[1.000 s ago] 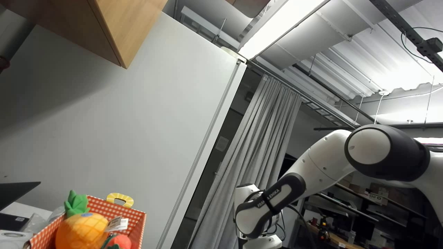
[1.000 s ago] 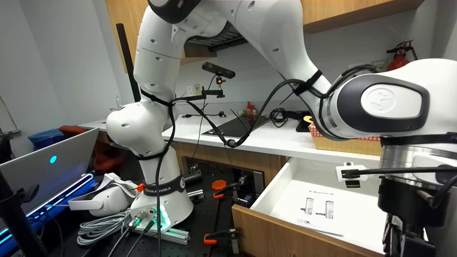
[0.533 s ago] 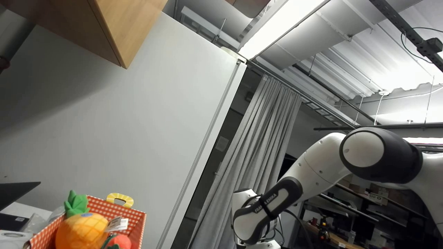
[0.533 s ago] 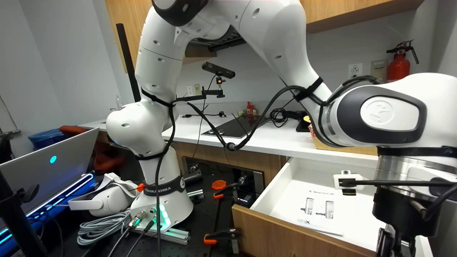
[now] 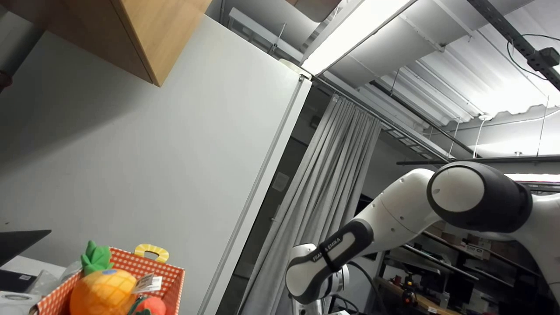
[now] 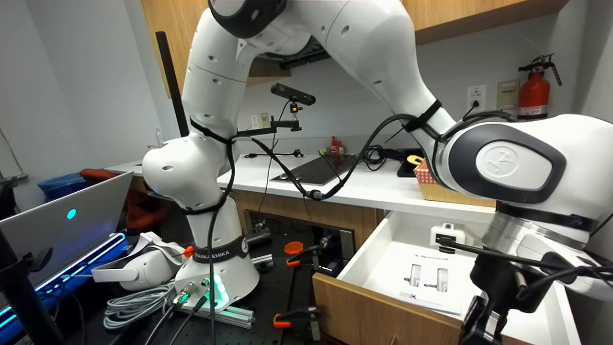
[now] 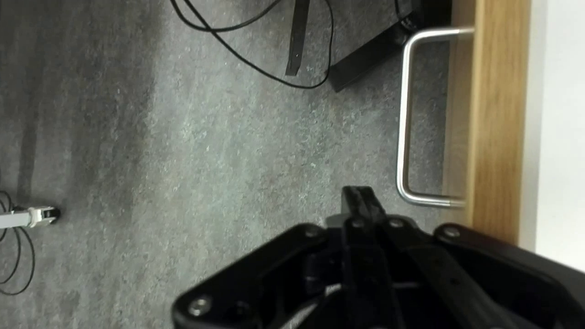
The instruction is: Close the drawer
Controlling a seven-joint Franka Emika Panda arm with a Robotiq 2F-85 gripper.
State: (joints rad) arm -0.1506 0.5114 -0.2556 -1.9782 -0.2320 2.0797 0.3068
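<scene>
The drawer [image 6: 387, 306] stands pulled out below the counter, its wooden front facing the camera in an exterior view. White inside, it holds a printed sheet [image 6: 426, 282]. In the wrist view its wooden front [image 7: 498, 119] runs down the right side, with a metal bar handle [image 7: 403, 114] sticking out from it. My gripper [image 7: 358, 189] is shut with nothing between its fingers, outside the drawer front and just past the handle's lower end, apart from the bar. In an exterior view the gripper [image 6: 481, 322] slants down over the drawer's front edge; whether it touches the wood I cannot tell.
A white counter [image 6: 383, 191] overhangs the drawer. On it sits a checked basket [image 5: 173, 280] with a toy pineapple [image 5: 103, 291]. Orange-tipped clamps [image 6: 297, 316] stand left of the drawer. Cables [image 7: 274, 75] and black legs [image 7: 365, 59] show near the floor.
My gripper has gone from open to shut. The hand has tilted and shifted left across the drawer's front in an exterior view. The drawer stands about as far out as before.
</scene>
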